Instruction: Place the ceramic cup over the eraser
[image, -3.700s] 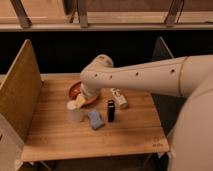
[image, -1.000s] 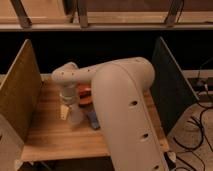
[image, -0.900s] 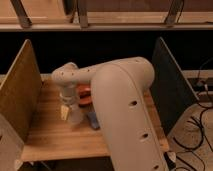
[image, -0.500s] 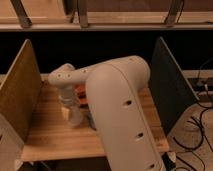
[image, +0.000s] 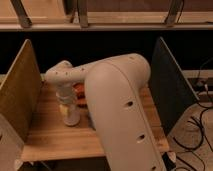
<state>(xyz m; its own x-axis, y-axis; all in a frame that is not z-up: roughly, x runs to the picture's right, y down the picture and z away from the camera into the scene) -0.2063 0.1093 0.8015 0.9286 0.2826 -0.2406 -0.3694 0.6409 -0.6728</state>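
The white ceramic cup (image: 71, 119) stands upright on the left part of the wooden table (image: 47, 142). My gripper (image: 66, 108) points straight down right at the cup's top, and its wrist rises above it. My big white arm (image: 117, 105) crosses the middle of the view and hides the black eraser. A sliver of the orange-brown bowl (image: 80, 93) shows behind the wrist, just right of it.
A tan panel (image: 17, 95) walls the table's left side and a dark panel (image: 167, 85) walls the right. A bit of the blue pad (image: 90, 121) shows at the arm's edge, right of the cup. Cables (image: 197, 130) lie on the floor at right.
The arm has swung in front of the camera and now covers the table's middle. Over the last second the wrist and cup shifted slightly left and toward the back.
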